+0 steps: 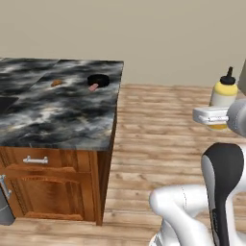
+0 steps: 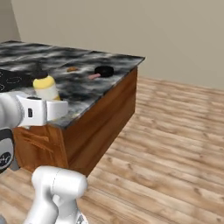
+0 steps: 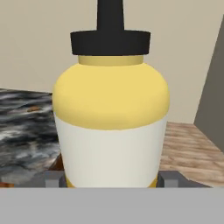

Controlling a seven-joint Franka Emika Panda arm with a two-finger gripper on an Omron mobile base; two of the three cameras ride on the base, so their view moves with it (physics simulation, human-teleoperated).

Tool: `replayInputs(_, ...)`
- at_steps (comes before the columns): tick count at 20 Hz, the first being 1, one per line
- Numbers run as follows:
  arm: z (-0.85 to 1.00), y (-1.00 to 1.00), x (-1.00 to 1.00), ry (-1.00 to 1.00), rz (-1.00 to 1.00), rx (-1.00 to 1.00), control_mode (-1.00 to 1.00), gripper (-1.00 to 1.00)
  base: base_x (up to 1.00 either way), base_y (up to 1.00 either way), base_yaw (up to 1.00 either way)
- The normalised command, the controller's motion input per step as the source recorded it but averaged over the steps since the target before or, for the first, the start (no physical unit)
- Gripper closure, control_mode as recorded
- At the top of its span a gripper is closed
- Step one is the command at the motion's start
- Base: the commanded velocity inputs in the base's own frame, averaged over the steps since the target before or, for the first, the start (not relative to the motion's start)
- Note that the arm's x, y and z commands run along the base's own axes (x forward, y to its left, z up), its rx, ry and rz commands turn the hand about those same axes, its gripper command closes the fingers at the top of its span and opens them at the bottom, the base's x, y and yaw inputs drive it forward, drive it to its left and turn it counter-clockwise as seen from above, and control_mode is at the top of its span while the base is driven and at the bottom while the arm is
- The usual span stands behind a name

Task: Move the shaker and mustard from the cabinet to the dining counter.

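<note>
I've got the mustard (image 3: 111, 113) clamped low in my gripper (image 3: 111, 180), carried upright over the floor short of the counter (image 1: 57, 110), so a swing could tip the top-heavy bottle out.

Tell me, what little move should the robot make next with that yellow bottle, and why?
Probably carry it a bit further toward the dark stone counter. The pincer grips the mustard bottle upright by its lower part, and in the left base view the bottle hangs over the wooden floor, well to the side of the counter, so it isn't yet above a spot to set it down.
</note>
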Motion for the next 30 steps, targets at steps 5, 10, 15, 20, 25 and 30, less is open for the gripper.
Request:
replayInputs(5, 0.00, 0.00, 0.00, 0.00, 0.00, 0.00, 1.00, 1.00, 0.11, 0.07, 0.30)
replayInputs(10, 0.00, 0.00, 0.00, 0.00, 0.00, 0.00, 1.00, 1.00, 0.00, 0.29, 0.06)
replayInputs(15, 0.00, 0.00, 0.00, 0.00, 0.00, 0.00, 1.00, 1.00, 0.00, 0.81, 0.00)
replayInputs(20, 0.00, 0.00, 0.00, 0.00, 0.00, 0.00, 1.00, 1.00, 0.05, 1.00, -0.03)
replayInputs(25, 0.00, 0.00, 0.00, 0.00, 0.00, 0.00, 1.00, 1.00, 0.09, 0.97, -0.06)
replayInputs(30, 0.00, 0.00, 0.00, 0.00, 0.00, 0.00, 1.00, 1.00, 0.23, 0.79, -0.07)
